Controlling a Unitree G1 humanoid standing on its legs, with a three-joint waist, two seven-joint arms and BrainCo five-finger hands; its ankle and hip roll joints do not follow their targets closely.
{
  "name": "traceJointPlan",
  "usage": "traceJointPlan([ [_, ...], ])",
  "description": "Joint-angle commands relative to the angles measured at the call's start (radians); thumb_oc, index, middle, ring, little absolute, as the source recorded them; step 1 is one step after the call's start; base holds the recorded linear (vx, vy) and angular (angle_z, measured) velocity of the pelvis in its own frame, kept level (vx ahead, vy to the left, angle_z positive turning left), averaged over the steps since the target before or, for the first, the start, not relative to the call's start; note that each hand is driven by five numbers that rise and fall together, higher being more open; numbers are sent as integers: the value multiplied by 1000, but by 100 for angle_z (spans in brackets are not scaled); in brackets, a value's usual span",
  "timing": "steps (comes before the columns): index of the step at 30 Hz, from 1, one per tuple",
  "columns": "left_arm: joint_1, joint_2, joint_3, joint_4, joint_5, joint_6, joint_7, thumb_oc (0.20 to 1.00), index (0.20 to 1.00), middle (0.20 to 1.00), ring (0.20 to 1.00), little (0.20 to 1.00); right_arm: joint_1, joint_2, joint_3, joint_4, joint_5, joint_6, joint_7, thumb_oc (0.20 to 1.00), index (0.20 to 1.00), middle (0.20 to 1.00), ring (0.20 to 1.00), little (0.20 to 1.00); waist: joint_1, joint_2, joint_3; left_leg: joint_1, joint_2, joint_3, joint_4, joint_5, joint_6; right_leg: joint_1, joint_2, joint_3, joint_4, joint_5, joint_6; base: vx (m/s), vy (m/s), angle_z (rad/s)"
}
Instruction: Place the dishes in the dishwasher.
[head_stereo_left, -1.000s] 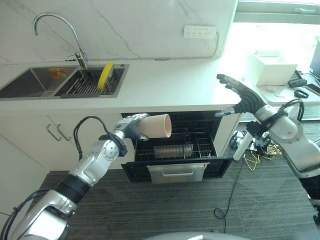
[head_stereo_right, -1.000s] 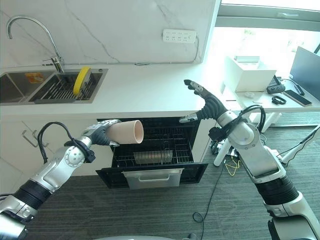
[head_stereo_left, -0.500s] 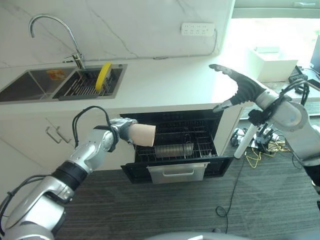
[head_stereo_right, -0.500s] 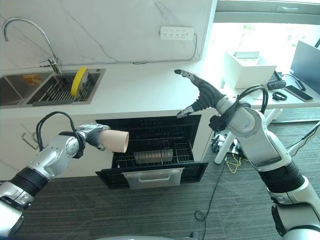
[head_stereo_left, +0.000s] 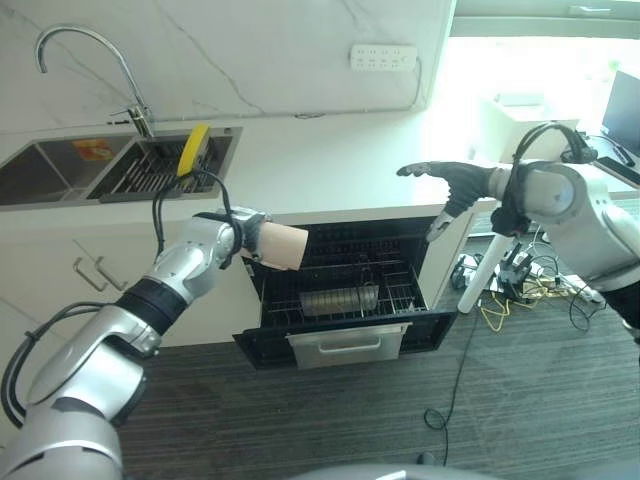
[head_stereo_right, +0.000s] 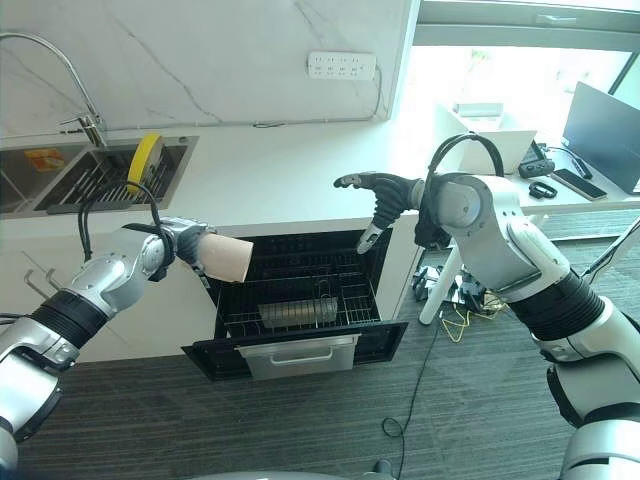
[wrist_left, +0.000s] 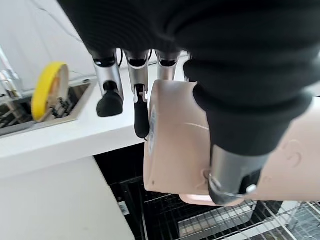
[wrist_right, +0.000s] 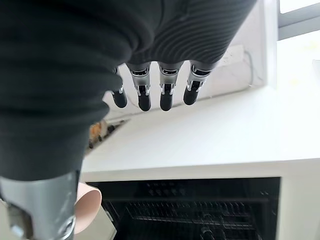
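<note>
A beige cup (head_stereo_left: 283, 245) lies on its side in my left hand (head_stereo_left: 240, 230), whose fingers and thumb curl round it (wrist_left: 175, 150). It hangs in front of the upper left corner of the open dishwasher (head_stereo_left: 350, 343), above the pulled-out wire rack (head_stereo_left: 395, 290). My right hand (head_stereo_left: 452, 180) hovers open, fingers straight (wrist_right: 152, 95), over the counter's front edge above the dishwasher's right side. A yellow plate (head_stereo_left: 193, 150) stands on edge in the sink's drying rack.
The white counter (head_stereo_left: 330, 165) runs above the dishwasher, with a double sink (head_stereo_left: 90, 165) and tap (head_stereo_left: 70, 45) at the left. A low rack insert (head_stereo_left: 340, 298) sits in the dishwasher basket. A desk with gear (head_stereo_right: 560, 180) stands at the right.
My left hand has drawn the cup towards the dishwasher's left edge. My right hand has dropped lower and turned palm down near the counter's edge. The camera has shifted.
</note>
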Motion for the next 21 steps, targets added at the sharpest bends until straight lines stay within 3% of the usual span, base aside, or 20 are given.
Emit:
traceJointPlan([
  [1, -179, 47, -54, 31, 74, 5, 19, 200, 200, 200, 200, 200, -140, 8, 58, 15, -95, 35, 79, 1000, 1000, 1000, 1000, 1000, 20, -13, -17, 11, 69, -40, -3, 0, -41, 54, -72, 16, 2, -43, 71, 0, 0, 0],
  [2, -210, 41, -71, 39, 77, -3, 14, 200, 200, 200, 200, 200, -172, 42, 87, 51, -141, 39, 120, 1000, 1000, 1000, 1000, 1000, 23, -14, -19, 12, 68, -40, -3, -1, -41, 56, -72, 16, 2, -43, 71, 0, 0, 0],
  [10, -278, 21, -102, 10, 65, -26, -20, 200, 200, 200, 200, 200, -232, 121, 131, 166, -176, 76, 149, 1000, 1000, 1000, 1000, 1000, 36, -16, -22, 6, 65, -48, -3, -3, -42, 60, -74, 10, 2, -51, 69, 0, 0, 0],
  [16, -304, 13, -102, -32, -10, 9, -23, 200, 200, 200, 200, 200, -231, 164, 133, 208, -174, 115, 117, 1000, 1000, 1000, 1000, 1000, 39, -16, -23, 8, 63, -47, -3, -5, -41, 64, -75, 6, 2, -52, 69, 0, 0, 0],
  [17, -300, 12, -93, -36, -67, 23, 2, 200, 200, 200, 200, 200, -226, 168, 122, 212, -127, 134, 61, 1000, 1000, 1000, 1000, 1000, 40, -16, -23, 9, 63, -48, -3, -6, -41, 64, -74, 7, 2, -53, 69, 0, 0, 0],
  [19, -249, 12, -21, -65, -220, 12, 106, 200, 200, 200, 200, 200, -182, 163, 30, 201, 108, 122, -229, 1000, 1000, 1000, 1000, 1000, 45, -15, -19, 10, 61, -56, -3, -10, -38, 69, -72, 5, 2, -58, 66, 0, 0, 0],
  [21, -75, 12, 164, -212, -324, -67, 206, 200, 200, 200, 200, 200, -7, 158, -162, 71, 283, 69, -468, 1000, 1000, 1000, 1000, 1000, 56, -9, -11, 10, 64, -59, -3, -15, -36, 73, -73, -1, 2, -64, 66, 0, 0, 0],
])
